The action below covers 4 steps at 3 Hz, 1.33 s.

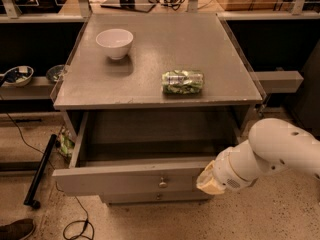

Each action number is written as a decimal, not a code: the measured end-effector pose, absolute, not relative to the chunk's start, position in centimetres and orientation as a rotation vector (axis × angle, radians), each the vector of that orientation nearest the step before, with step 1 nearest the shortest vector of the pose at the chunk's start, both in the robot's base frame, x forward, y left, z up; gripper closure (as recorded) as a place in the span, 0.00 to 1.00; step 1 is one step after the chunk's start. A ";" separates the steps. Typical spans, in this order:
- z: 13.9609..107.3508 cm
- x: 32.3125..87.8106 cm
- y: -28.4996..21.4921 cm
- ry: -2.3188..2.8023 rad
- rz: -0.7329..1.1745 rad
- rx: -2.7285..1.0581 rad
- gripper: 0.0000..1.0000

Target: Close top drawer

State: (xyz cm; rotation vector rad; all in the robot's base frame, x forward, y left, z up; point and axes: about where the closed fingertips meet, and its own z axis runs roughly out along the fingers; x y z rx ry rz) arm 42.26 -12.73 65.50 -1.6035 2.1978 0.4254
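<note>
Clutter at far left: small bowls (17,75) on a side shelf, a black pole (40,171) slanting to the floor, and a shoe (17,230) cut off by the near edge. White bowl (115,42) sits far-left on the cabinet top (215,44), with a green packet (183,82) right of centre.

Top drawer (125,180) stands pulled well out toward the near side, knob (162,184) at centre of its front. Gripper (209,180) is at the right end of that front, touching or just beside it. Its tip is visible against the panel, but I cannot tell if it is open or closed.

Judged step: start of the push. Contact is off-centre, so the next move calls for a straight, square shove toward the far side. The lower drawer is mostly hidden.
</note>
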 end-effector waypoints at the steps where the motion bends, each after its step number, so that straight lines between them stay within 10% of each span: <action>1: 65.5 42.3 -12.7 2.198 0.425 -1.603 0.42; 2: 65.5 42.3 -12.7 2.198 0.425 -1.604 0.11; 4: 65.5 42.3 -12.7 2.198 0.425 -1.604 0.00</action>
